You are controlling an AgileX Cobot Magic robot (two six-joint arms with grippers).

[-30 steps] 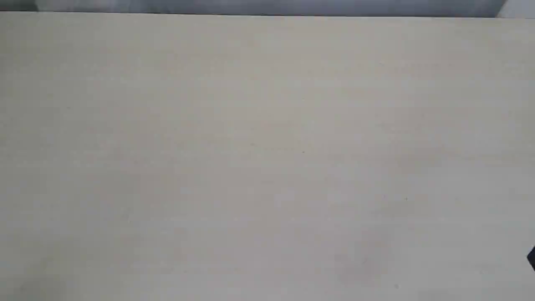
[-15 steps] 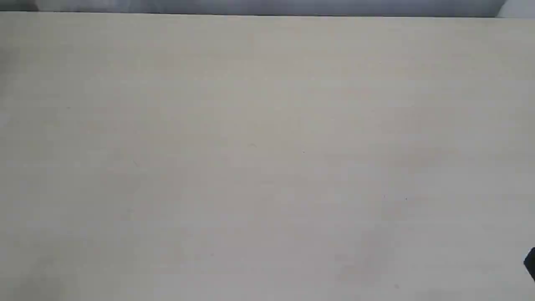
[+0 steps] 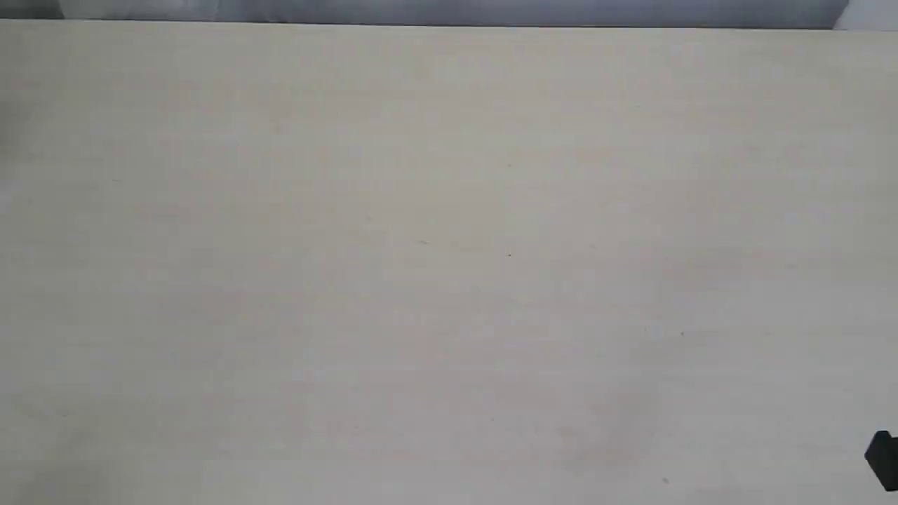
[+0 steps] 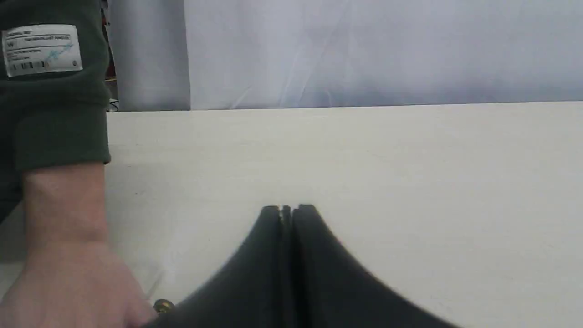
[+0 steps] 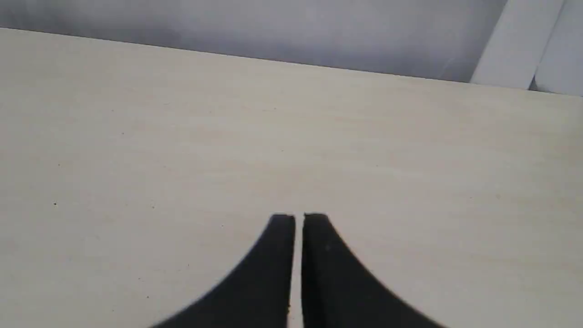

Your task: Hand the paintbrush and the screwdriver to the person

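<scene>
In the left wrist view my left gripper is shut on nothing. A gold glint between the fingertips and an orange-gold ring by the gripper's base show. The person's bare hand lies right beside that ring, and I cannot tell whether it touches it. A dark green sleeve with a white label is above the hand. My right gripper is shut over the table with nothing in it. The paintbrush is out of view.
The pale beige table fills the exterior view, its far edge against a grey-white backdrop. A black part of my right arm pokes in at the lower right edge of the exterior view.
The black part at the right edge of the exterior view has come a little further into the picture and lower. Nothing else on the table has changed.
</scene>
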